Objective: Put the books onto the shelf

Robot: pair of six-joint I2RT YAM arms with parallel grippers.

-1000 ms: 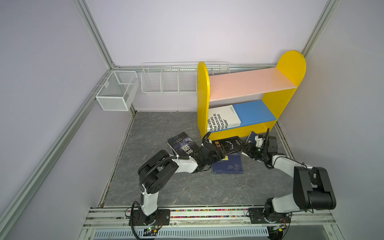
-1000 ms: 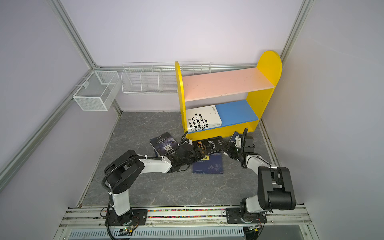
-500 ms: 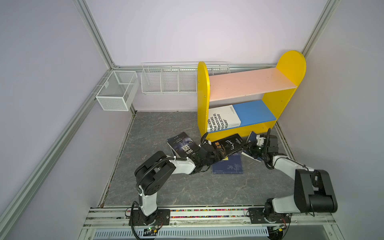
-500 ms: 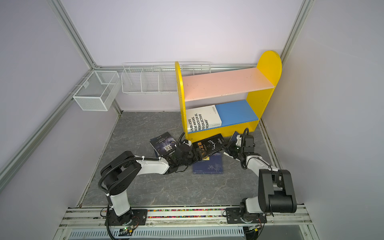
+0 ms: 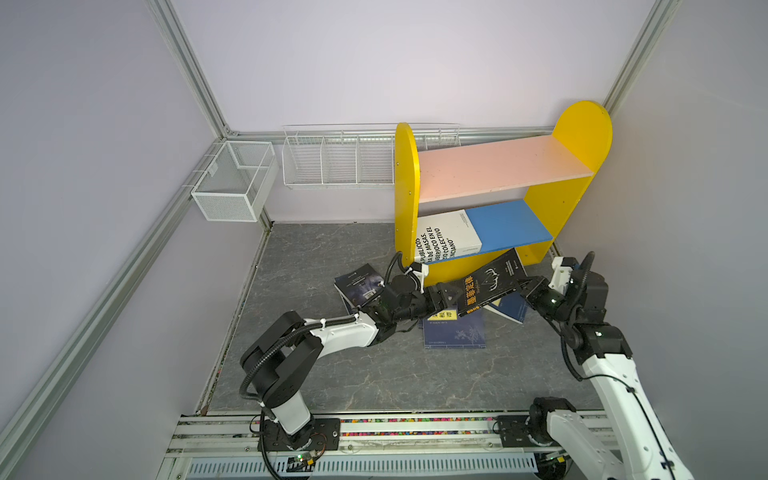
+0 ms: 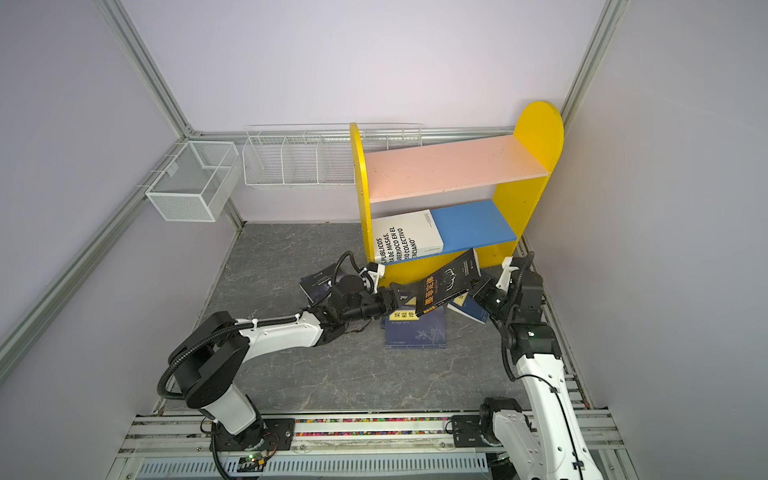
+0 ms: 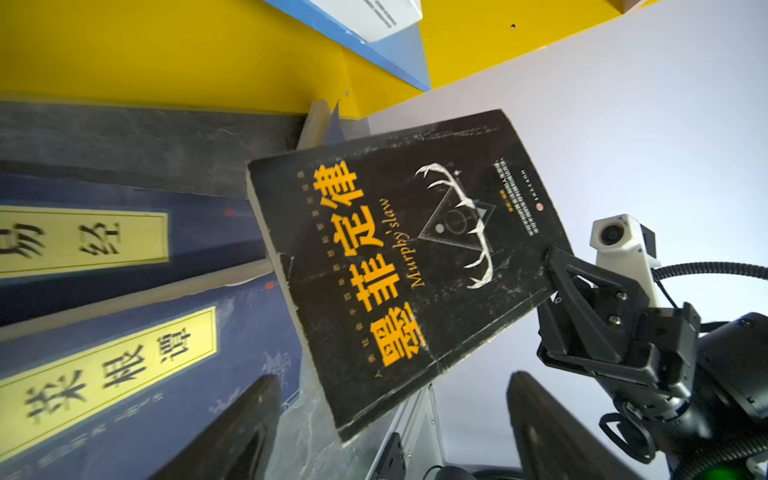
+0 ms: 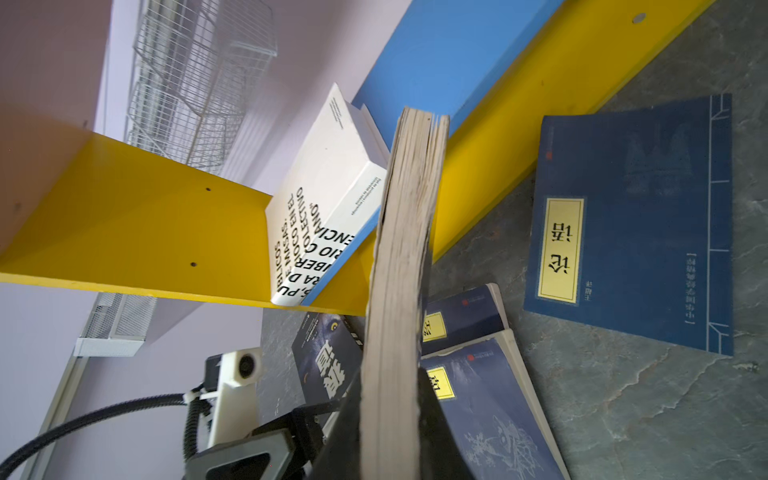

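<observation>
We count six books. One white-and-blue book [image 5: 446, 239] lies flat on the shelf's [image 5: 405, 199] blue lower board [image 5: 511, 226], against the left side panel, with bare blue beside it. The pink upper board [image 5: 498, 166] is bare. Of two black paperbacks, one [image 5: 355, 284] lies on the table [image 5: 374, 386] off the shelf's left foot. The Murphy's Law paperback [image 5: 490, 284] hangs tilted just before the shelf's front edge, pinched in the right claw [image 5: 523, 287]. The left claw [image 5: 449, 296] is released, fingers spread about the book's other end. Three navy paperbacks [image 8: 631, 224] lie before the shelf, two overlapping
</observation>
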